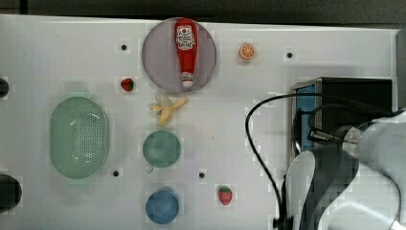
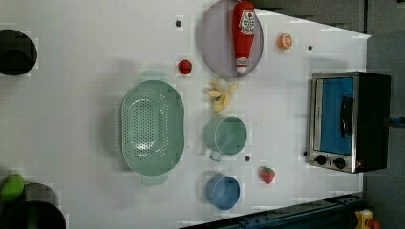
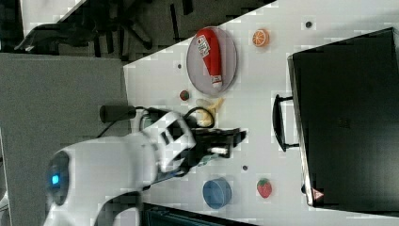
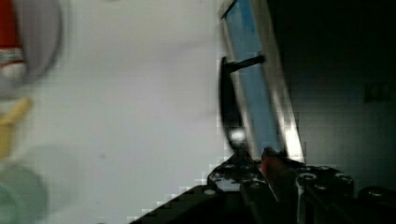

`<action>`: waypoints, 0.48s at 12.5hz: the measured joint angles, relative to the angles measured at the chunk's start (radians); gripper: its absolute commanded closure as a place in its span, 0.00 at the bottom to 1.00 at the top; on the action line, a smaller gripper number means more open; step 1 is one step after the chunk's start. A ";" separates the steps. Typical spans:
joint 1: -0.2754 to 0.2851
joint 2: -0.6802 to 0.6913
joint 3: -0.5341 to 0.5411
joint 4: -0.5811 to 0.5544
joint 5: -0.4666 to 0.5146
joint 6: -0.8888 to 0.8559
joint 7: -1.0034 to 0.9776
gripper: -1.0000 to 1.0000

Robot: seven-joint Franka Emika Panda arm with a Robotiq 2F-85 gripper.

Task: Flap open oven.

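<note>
I see the oven (image 2: 351, 121) door shut, handle (image 2: 347, 117) untouched. My fingers (image 3: 235, 138) stand narrow, holding nothing, above the counter (image 3: 263, 108).

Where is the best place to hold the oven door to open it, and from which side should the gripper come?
Grip the dark bar handle on the oven door. It stands off the blue glass on two posts, leaving a gap for a finger behind the bar. Probably come from the front, the left view's left, with fingers across the bar near its middle. The door looks closed.
</note>
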 measured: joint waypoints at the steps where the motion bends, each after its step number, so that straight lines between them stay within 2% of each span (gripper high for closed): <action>1: -0.001 0.034 -0.015 -0.002 -0.005 0.034 -0.057 0.82; 6: -0.016 0.172 -0.024 -0.045 0.003 0.164 -0.155 0.82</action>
